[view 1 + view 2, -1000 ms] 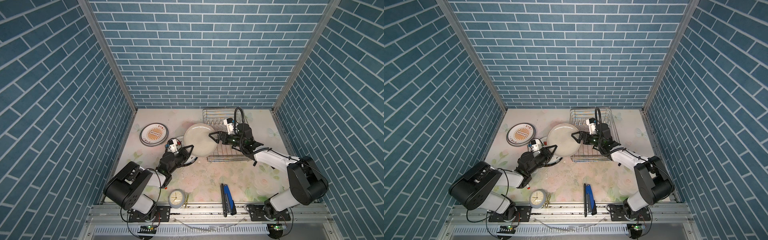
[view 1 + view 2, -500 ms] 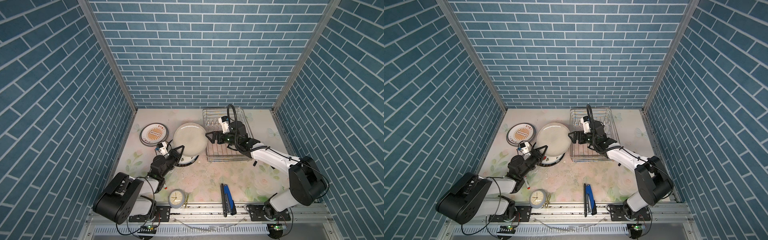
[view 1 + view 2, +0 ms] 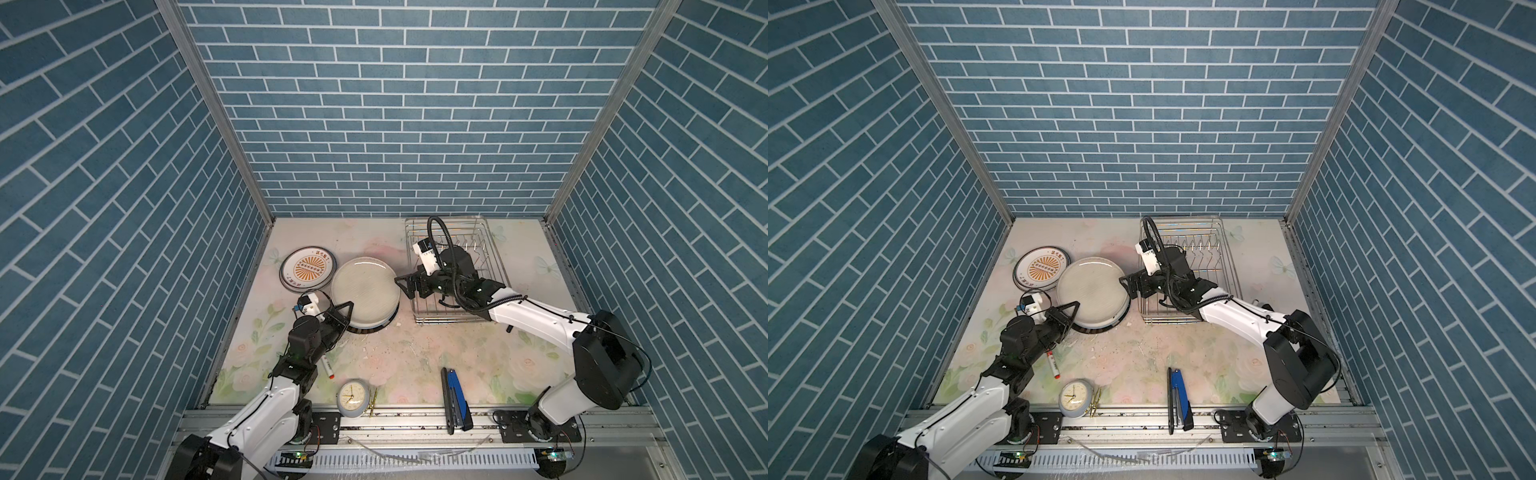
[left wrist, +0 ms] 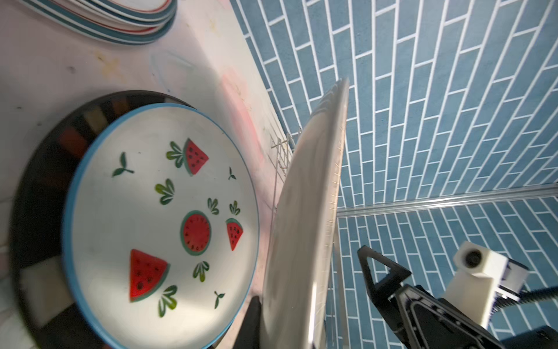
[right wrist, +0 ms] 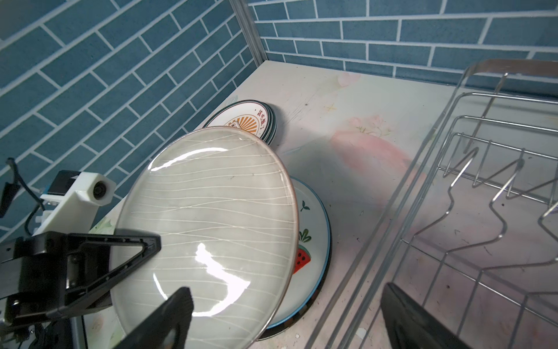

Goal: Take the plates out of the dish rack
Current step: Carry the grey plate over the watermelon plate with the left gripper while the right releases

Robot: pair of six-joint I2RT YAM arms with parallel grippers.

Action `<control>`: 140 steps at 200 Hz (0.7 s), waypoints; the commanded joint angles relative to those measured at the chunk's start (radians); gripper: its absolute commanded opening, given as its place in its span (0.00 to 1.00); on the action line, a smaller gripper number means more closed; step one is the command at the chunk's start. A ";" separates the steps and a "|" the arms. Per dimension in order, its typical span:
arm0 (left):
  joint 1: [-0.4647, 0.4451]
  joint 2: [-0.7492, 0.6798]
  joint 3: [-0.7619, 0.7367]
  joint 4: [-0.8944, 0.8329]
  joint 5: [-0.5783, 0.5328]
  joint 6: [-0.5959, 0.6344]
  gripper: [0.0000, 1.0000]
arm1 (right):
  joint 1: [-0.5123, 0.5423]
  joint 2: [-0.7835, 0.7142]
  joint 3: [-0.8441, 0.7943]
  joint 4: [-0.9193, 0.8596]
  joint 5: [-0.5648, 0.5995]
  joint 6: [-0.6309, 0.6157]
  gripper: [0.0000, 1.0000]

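My left gripper (image 3: 349,307) is shut on the near rim of a plain greyish plate (image 3: 365,291) with thin white lines. The plate hangs tilted over a watermelon-print plate (image 4: 157,217), which lies on a dark banded plate (image 4: 39,181). A stack of orange sunburst plates (image 3: 308,269) lies flat to the left of them. My right gripper (image 3: 404,287) stands open just off the grey plate's right rim, apart from it, at the left edge of the dish rack (image 3: 494,249). In both top views no plate stands among the rack's prongs (image 3: 1200,245).
A small clock (image 3: 351,395) and a gold clip (image 3: 372,401) lie at the front edge. A red-tipped marker (image 3: 326,368) lies by my left arm. A blue and black stapler-like tool (image 3: 455,399) lies at front centre. Tiled walls close in left, right and back.
My left gripper has carried the grey plate leftward from beside the rack to above the watermelon plate. My right gripper has followed a little to the left and stayed open.
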 commanded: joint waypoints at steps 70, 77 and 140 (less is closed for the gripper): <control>0.023 0.217 0.031 0.200 -0.004 0.002 0.00 | 0.093 0.110 0.149 -0.138 -0.035 -0.204 0.94; 0.023 0.225 0.030 0.199 -0.010 0.002 0.00 | 0.094 0.119 0.152 -0.139 -0.037 -0.206 0.94; 0.024 0.296 0.050 0.192 -0.008 -0.003 0.11 | 0.104 0.237 0.277 -0.251 -0.043 -0.228 0.91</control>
